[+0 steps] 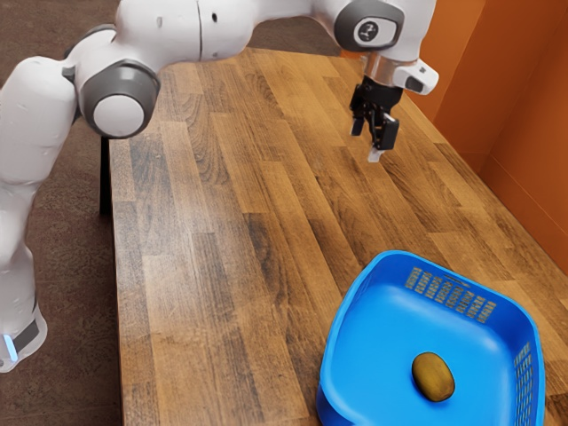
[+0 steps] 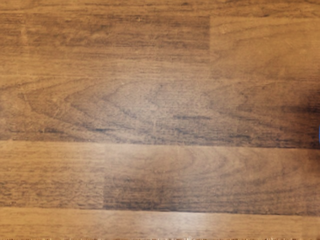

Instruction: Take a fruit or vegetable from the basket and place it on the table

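Claw point(image 1: 366, 145), exterior view: upper right, above the tabletop point(image 1: 213, 293); fingers apart, nothing between.
Kiwi or potato point(image 1: 433, 376): lower right, in the blue basket point(image 1: 377, 355), down-frame from the claw; long axis slants upper left to lower right.
Wrist view: wood planks point(image 2: 150, 110).

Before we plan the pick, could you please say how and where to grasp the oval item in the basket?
I'd lower the claw from above and grip the oval item across its shorter width, mid-length: it's elongated, and the basket walls it in.
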Robot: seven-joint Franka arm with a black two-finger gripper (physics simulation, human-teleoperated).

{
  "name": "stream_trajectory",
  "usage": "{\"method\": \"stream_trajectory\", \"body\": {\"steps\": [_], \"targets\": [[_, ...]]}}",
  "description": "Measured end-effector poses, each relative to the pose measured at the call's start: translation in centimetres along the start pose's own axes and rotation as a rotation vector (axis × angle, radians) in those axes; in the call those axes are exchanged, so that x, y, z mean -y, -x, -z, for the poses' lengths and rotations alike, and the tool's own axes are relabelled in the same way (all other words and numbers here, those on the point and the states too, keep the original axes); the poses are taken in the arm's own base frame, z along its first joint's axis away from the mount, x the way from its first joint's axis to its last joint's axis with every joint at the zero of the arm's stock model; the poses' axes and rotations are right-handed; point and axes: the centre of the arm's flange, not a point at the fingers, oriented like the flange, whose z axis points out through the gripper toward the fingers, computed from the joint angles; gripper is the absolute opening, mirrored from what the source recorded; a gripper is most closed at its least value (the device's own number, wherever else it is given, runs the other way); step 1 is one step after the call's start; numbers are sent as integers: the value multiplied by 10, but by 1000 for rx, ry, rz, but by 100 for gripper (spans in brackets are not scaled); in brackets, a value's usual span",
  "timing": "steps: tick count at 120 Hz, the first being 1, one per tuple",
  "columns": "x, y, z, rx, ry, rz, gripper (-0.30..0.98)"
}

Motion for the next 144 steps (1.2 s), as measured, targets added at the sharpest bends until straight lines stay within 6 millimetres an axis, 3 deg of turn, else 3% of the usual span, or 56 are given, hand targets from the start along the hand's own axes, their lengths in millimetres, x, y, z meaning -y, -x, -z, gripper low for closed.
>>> {"method": "stream_trajectory", "body": {"steps": [18,27,40,50,61,74,82,96,109,121,144], "targets": [[-5,0,-1,11,3,-10,69],[-49,-5,-5,-20,-4,-82,69],[-83,-14,-17,-63,7,-140,69],[-129,-10,-14,-89,44,-220,69],[-188,4,-10,-106,77,-322,68],[-220,13,-8,-117,85,-374,69],[-250,24,-8,-118,90,-422,69],[-299,47,-28,-75,107,-505,69],[-346,74,-30,-77,58,-598,68],[-352,84,-29,-56,-2,-625,69],[-334,86,-39,36,-104,-615,69]]}}
